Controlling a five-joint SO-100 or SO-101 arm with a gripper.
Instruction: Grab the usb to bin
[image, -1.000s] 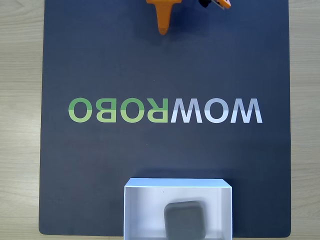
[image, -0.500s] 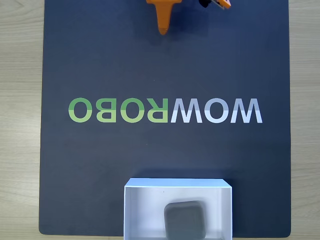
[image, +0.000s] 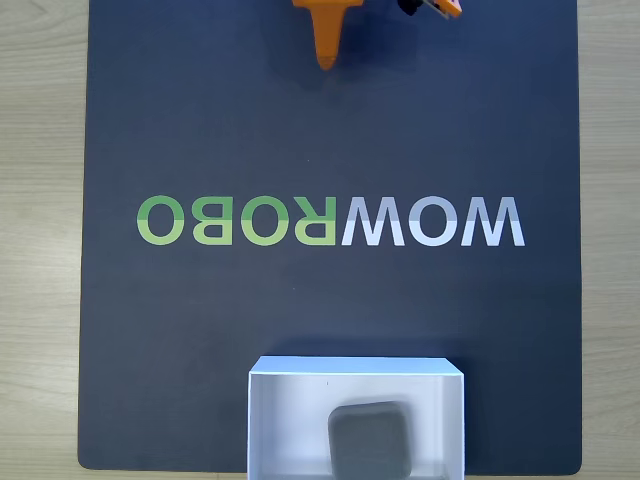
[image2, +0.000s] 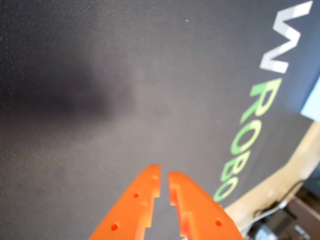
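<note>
Across the last second nothing has moved: the end effector (image: 327, 55) sits at the same spot at the top edge of the fixed view, and the usb (image: 370, 438) lies in the same place inside the bin (image: 262, 420). That stillness, with the grey block already down on the white floor of the box, reads as a task that is done, the arm having pulled back and parked rather than being midway through a carry. In the wrist view the end effector (image2: 164, 182) has its two orange fingers drawn almost together, only a thin slit between the tips and nothing held between them; below it is bare dark mat (image2: 100, 100) with part of the printed lettering (image2: 250, 135) running up the right side. In the fixed view the usb rests in the lower middle of the bin, a little right of centre, its lower edge near the picture's bottom edge; whether it touches a wall there cannot be told. The bin stands at the bottom edge of the mat (image: 150, 330), which lies on a pale wooden surface (image: 40, 250). The usb and the end effector are well apart, at opposite ends of the mat, with the whole printed lettering (image: 330, 222) between them. No further move seems called for.
</note>
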